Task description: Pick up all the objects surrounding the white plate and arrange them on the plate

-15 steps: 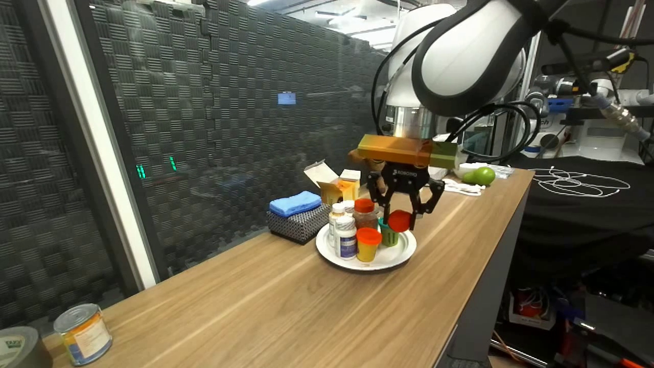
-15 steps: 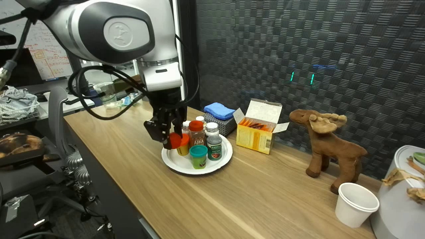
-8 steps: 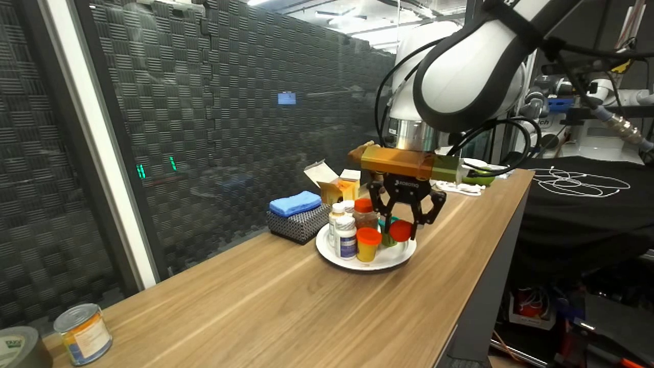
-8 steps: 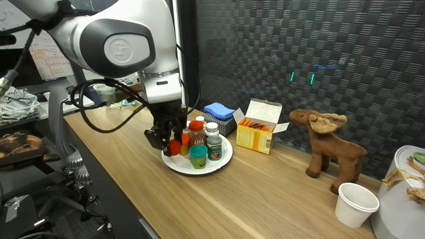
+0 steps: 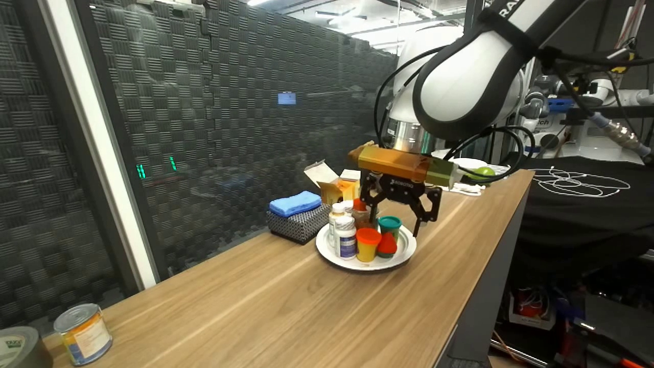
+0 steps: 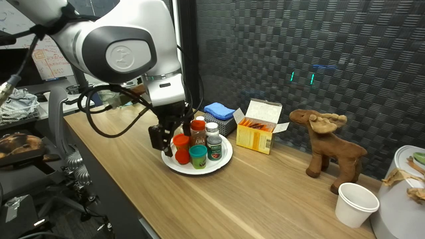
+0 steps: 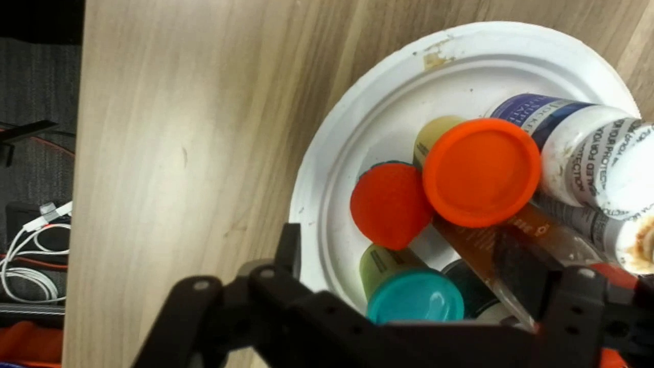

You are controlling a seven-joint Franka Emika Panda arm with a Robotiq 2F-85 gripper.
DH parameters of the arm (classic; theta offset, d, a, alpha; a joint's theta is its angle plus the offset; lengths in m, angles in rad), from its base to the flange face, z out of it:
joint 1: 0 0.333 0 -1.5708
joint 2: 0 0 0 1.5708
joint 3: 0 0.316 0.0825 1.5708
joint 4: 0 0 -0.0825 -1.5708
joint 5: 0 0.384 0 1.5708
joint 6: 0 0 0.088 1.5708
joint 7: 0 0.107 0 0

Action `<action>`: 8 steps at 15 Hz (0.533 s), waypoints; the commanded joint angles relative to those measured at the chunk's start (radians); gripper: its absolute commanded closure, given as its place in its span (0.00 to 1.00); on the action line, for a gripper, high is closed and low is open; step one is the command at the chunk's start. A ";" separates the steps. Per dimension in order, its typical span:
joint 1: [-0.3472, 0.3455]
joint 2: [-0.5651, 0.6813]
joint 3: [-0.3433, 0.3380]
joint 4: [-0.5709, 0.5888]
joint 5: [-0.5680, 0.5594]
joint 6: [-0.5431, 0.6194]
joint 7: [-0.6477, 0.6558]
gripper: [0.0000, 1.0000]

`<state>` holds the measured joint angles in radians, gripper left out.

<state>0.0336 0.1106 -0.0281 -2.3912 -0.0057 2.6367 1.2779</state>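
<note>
On the white plate (image 7: 449,92), beside the orange-lidded cup (image 7: 482,173), the red fruit (image 7: 391,204) is lying below and apart from the pincer (image 5: 394,226), whose jaws are standing wide.

Plate (image 7: 345,148): white, round, brown-stained rim, bearing all these
Orange tub (image 5: 368,246): yellow, orange-lidded, upright
Teal tub (image 6: 199,158): green, teal-lidded, upright
Red fruit (image 7: 391,204): rounded, just beside both tubs
Sauce bottle (image 6: 198,132): brown, red-capped, upright
White bottles (image 5: 346,243): upright, close together
Green can (image 6: 214,148): grey-topped, upright, beside teal tub
</note>
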 commanded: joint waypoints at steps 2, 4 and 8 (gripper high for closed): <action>-0.016 -0.051 -0.012 -0.038 0.020 0.040 -0.049 0.00; -0.025 -0.089 -0.044 -0.026 -0.073 -0.039 -0.032 0.00; -0.064 -0.170 -0.079 0.024 -0.259 -0.222 -0.021 0.00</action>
<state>-0.0019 0.0320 -0.0991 -2.3882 -0.1803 2.5452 1.2699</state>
